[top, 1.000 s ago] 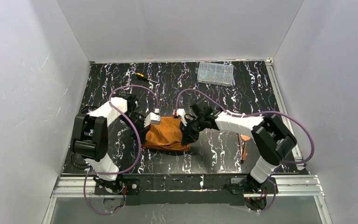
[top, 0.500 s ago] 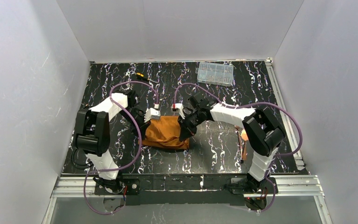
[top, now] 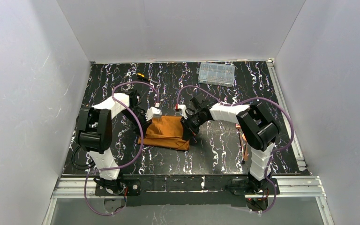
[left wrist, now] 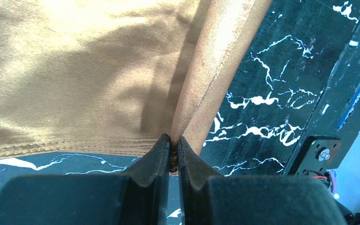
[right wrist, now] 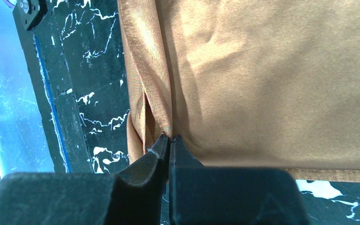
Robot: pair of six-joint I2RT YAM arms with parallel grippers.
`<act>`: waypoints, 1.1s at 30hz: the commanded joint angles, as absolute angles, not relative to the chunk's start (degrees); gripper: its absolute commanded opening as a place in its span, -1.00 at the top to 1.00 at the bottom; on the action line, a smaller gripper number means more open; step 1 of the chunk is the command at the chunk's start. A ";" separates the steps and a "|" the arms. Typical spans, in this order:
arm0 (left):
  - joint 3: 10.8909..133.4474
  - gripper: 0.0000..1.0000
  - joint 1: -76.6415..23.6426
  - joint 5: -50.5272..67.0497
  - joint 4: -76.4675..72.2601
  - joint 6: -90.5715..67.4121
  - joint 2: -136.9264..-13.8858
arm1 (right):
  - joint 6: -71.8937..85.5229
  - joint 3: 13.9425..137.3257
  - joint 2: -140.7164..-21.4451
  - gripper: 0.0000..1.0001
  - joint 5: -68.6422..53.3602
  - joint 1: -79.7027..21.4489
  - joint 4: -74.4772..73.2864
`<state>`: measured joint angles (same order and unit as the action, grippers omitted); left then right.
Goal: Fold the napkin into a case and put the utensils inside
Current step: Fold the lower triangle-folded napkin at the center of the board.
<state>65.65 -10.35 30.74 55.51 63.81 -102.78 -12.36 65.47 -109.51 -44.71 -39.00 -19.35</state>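
Both arms carried the napkin edge farther back; left pincer and right pincer each clenched a corner, fold underway.

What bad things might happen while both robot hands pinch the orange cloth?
Each grip is thin: the left gripper and right gripper pinch only a hem corner of the napkin, so one could slip and spoil the fold. The cloth is bunched, so it may fold crooked. The right arm's elbow sits near the utensils and might bump them.
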 commanded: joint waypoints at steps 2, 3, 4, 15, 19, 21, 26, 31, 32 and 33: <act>66.78 0.92 -9.93 29.29 53.80 60.53 -101.53 | -11.84 68.02 -109.71 0.97 -42.64 -37.77 -18.57; 66.71 0.90 -9.93 29.19 53.80 60.42 -101.43 | -11.76 68.09 -109.77 0.97 -42.13 -37.57 -18.56; 66.64 0.88 -9.93 29.18 53.87 60.25 -101.38 | -11.57 68.11 -109.85 0.97 -41.69 -37.41 -18.35; 66.97 0.98 -9.93 28.64 54.05 58.20 -103.12 | -6.85 66.80 -106.47 0.37 -37.23 -37.23 -11.75; 67.38 1.00 -9.95 27.98 54.06 56.41 -104.00 | -5.97 66.38 -103.46 0.16 -35.86 -37.24 -9.75; 67.47 1.00 -9.93 27.47 53.70 54.78 -104.57 | -5.06 65.24 -101.36 -0.11 -35.56 -37.20 -8.02; 68.26 1.00 -9.93 27.89 54.14 51.66 -106.02 | -4.02 61.58 -95.71 -0.18 -35.17 -37.18 -5.31; 68.69 1.00 -9.93 28.42 54.23 49.23 -106.63 | -0.50 55.46 -89.09 0.07 -42.28 -37.22 1.50; 68.77 1.00 -9.93 28.61 54.27 48.88 -106.70 | 1.20 53.80 -88.49 0.11 -44.59 -37.21 2.71; 68.89 1.00 -9.93 28.87 54.54 48.67 -106.86 | 1.98 52.82 -88.50 0.14 -46.70 -37.34 3.48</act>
